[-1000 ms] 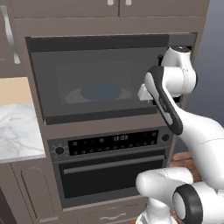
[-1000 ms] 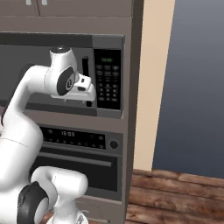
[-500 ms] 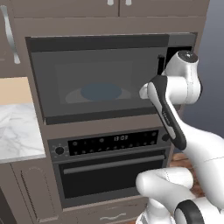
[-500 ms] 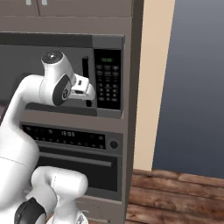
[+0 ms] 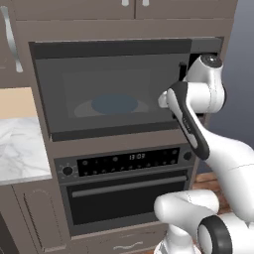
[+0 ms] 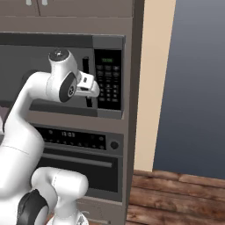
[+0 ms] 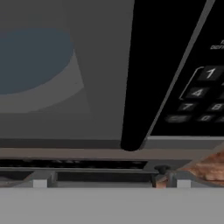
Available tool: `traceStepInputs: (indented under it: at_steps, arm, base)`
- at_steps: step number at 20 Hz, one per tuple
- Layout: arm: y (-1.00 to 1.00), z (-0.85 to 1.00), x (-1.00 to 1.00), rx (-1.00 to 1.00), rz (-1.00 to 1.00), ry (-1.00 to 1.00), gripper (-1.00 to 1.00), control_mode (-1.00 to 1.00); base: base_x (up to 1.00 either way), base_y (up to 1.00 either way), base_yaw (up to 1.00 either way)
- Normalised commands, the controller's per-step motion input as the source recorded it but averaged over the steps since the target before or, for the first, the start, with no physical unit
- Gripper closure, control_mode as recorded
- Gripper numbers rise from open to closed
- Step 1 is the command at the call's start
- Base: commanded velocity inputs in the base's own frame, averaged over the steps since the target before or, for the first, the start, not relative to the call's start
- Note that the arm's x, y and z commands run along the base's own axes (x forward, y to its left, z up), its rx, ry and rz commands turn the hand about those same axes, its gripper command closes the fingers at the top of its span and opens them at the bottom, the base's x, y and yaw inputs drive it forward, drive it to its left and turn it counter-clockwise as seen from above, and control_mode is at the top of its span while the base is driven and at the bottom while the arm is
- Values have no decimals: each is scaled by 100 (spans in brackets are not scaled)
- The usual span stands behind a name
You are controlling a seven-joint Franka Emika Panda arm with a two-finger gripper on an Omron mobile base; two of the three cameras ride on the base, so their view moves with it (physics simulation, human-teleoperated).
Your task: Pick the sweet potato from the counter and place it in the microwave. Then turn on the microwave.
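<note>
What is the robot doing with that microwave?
The robot's white arm is reaching up to the microwave, with its gripper right by the dark door handle, next to the black keypad. The gripper is open and holds nothing. The microwave door looks shut, and through the dark glass you can see a blue plate inside. I cannot make out a sweet potato through the glass. Below sits an oven with a clock display.

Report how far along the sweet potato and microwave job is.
Done: the microwave door looks shut, with a blue plate behind the glass; the sweet potato itself can't be made out. In hand: the open, empty gripper sits by the door handle, next to the keypad. Left: pressing the keypad to start it.
</note>
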Motion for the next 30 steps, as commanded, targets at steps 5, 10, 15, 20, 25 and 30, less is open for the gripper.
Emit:
traceStepInputs:
  at_steps: [5, 10, 15, 20, 25, 30]
  arm:
    - [-7, 8, 33, 0, 0, 0, -100, -100]
    - [-4, 1, 36, -1, 0, -1, -100, -100]
    - [-9, 0, 39, -2, -1, 0, -100, -100]
    - [-7, -2, 36, -1, 0, -4, -100, -100]
    - [-5, -5, 31, -1, 0, -13, -100, -100]
    - [-3, -6, 14, -3, 0, -34, -100, -100]
  base:
    - [0, 0, 0]
    - [0, 0, 0]
    - [0, 0, 0]
    - [0, 0, 0]
    - [0, 0, 0]
    - [0, 0, 0]
